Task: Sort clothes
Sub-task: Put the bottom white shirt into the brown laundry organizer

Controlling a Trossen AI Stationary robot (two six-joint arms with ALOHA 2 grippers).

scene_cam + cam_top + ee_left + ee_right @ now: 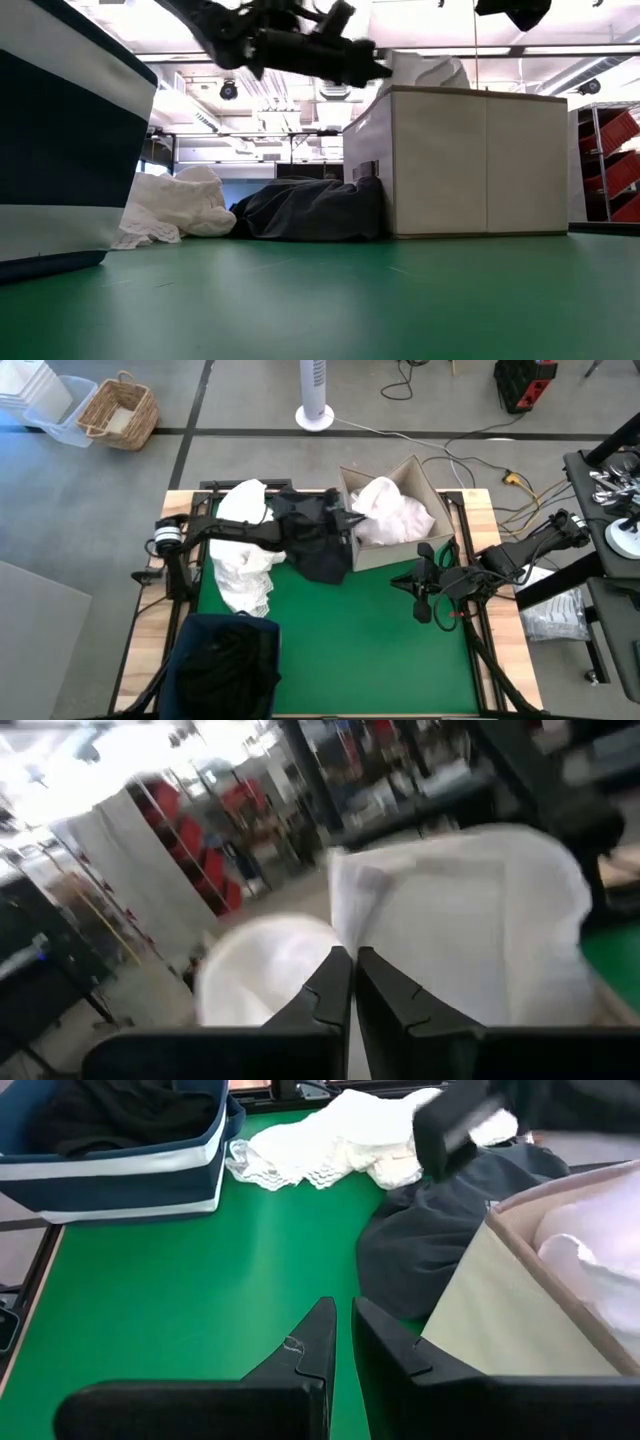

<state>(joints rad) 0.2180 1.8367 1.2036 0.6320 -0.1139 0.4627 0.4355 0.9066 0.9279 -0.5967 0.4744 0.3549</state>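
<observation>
The left hand hung over the cardboard box, fingers pressed together on nothing; the right hand waited closed above the desk. White clothes and a dark garment lay piled beside the box, likely light and floppy, best pinched at a raised fold

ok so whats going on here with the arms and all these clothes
The robot is sorting clothes on a green table. The left gripper reaches over the cardboard box, fingers shut, right at the white garments piled in it. A dark garment and a white garment lie beside the box. The navy bin holds dark clothes. The right gripper waits shut over the table.
</observation>
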